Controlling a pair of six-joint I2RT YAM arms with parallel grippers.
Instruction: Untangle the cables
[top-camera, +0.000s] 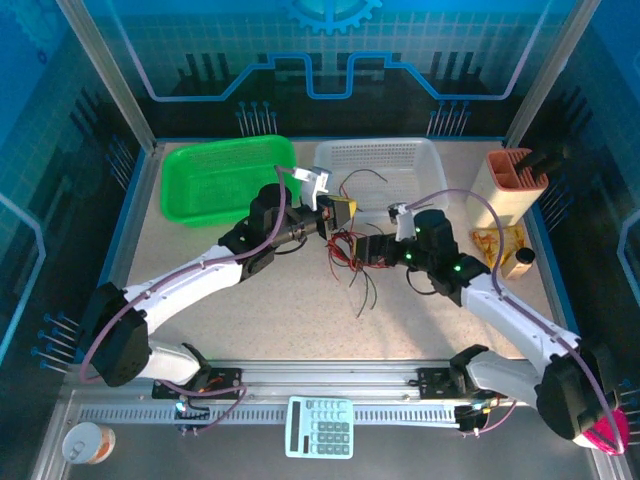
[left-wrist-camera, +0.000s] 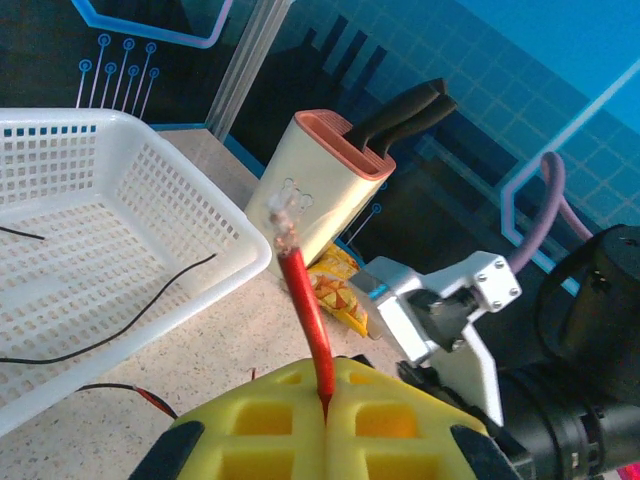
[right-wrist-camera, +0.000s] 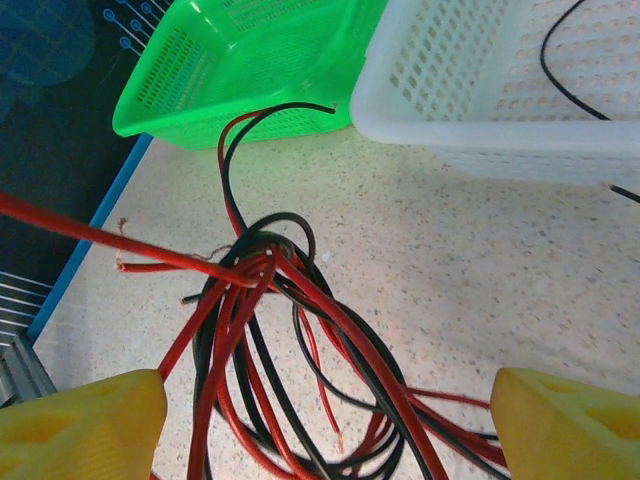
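Top external view first: where do the cables (top-camera: 345, 250) lie?

— In a red-and-black knot on the speckled surface (top-camera: 280, 310), just in front of the white basket (top-camera: 375, 145) and between the two arms. The left gripper (top-camera: 336, 212) sits above the knot, by that basket's near-left corner. The right gripper (top-camera: 368, 248) is close against the knot's right side. I'd judge the split is deliberate, with one arm holding a strand while the other works the bundle.

And the left wrist view?

— The yellow fingers (left-wrist-camera: 270, 430) are pressed together on a red cable (left-wrist-camera: 305, 300), which stands up out of them with its stripped end bare at the top. Keeping one end lifted clear of the knot gives something to draw free, I think. Behind it, a few black wires (left-wrist-camera: 150, 300) lie in the white basket, and a knife block (left-wrist-camera: 320, 200) stands beyond the basket's corner.

Right wrist view?

— Its fingers (right-wrist-camera: 80, 420) are spread wide and grip nothing, with the knot on the surface between them. One taut red strand runs off to the left edge. The green basket (right-wrist-camera: 260, 60) lies beyond. Straddling the bundle like this looks like a setup to pinch it.

Any writing or brands?

— None I can read. The calculator (top-camera: 320, 427) keys at the near edge are too small to make out.
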